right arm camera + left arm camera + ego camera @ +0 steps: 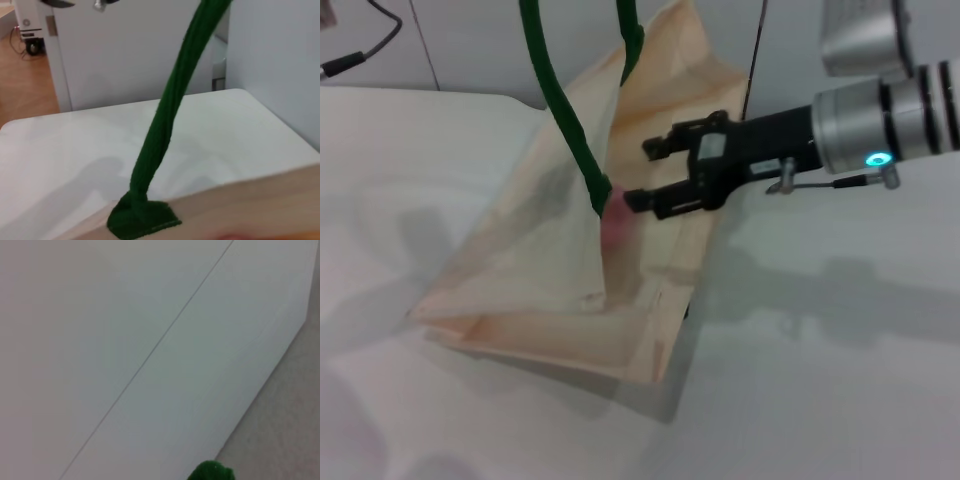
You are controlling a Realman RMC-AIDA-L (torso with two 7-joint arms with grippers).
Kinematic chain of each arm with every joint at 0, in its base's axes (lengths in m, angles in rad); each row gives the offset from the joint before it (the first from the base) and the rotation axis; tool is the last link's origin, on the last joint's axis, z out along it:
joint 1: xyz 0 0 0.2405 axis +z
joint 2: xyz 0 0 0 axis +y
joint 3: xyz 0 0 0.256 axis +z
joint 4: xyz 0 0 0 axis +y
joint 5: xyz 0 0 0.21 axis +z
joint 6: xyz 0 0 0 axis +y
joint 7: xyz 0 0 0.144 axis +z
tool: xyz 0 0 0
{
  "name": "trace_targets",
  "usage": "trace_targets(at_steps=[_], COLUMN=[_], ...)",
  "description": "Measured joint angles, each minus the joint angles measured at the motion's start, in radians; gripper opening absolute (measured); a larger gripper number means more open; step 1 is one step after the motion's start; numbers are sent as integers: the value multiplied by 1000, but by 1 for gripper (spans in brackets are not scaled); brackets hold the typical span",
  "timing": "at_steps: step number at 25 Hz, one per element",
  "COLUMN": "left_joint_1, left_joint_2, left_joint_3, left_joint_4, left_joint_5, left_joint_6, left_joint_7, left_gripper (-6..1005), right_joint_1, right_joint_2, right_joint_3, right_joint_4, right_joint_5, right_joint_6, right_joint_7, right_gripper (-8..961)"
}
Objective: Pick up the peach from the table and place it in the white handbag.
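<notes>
Head view: right end effector [638, 172] sits at the mouth of the white handbag [520, 260], fingers spread apart, nothing between them as far as I can see. The peach [617, 222] shows as a pink blob just below the lower finger, at the bag opening; I judge it's inside or dropping in. The green handles [560, 100] are pulled up out of frame, holding the bag open on the worktop [820, 380].

Left wrist view: only wall and a tip of green handle [212, 471]. Left end effector isn't visible, so I can't tell its state.

Right wrist view: handle [165, 125] anchored on the bag's rim [250, 195], worktop [65, 150] beyond.

Risks: lower finger catching the rim or handle on retreat and tipping the bag; slack handle collapsing the mouth. Open room lies to the robot's right; worktop's far edge is close behind the bag.
</notes>
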State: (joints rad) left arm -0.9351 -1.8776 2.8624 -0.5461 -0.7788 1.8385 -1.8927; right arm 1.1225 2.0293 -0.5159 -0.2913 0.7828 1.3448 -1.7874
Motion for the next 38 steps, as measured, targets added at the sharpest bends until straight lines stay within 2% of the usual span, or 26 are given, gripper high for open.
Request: trace_targets(at_steps=[2,5,12,17,23,24,25,27,31,38], left_joint_1=[7,18,46,65,86,107,112,135,167,186], left_joint_2=[0,-2,-9,-10,-23,-44,-49,-74,-111,-150], left_joint_3=[0,-1,-2,-2,-2,-3,-3,-2,-2,-10], left_joint_4=[0,0,3,25,27,27,27,28,28,33], left_joint_5=[-8,-20,-48,-60,-77,-126,-139,-196,-260,-276], left_joint_6=[-15,-41,-61,-85,-132,-162,-168,-195,-254,-423], left_joint_7=[-2,-5,6,26,66,132,148,223,362,499], left_gripper=[190,192,196,199,427,458,489,551,551,550], right_joint_1=[-43,-78,-225,-300,-353,-358,-364,-373,-389,-394], right_joint_2=[0,0,-1,-1,3,3,4,3,3,5], right_joint_3=[4,5,7,5,5,4,5,7,9,10], right_joint_4=[-71,-123,-275,-319,-303,-294,-283,-253,-194,-69], right_joint_5=[15,37,179,296,415,433,452,495,583,736], right_joint_6=[5,4,1,-6,-38,-48,-58,-83,-128,-224], right_joint_7=[42,65,101,90,-9,-27,-46,-97,-217,-421], right_gripper=[802,802,801,800,800,800,799,799,799,798])
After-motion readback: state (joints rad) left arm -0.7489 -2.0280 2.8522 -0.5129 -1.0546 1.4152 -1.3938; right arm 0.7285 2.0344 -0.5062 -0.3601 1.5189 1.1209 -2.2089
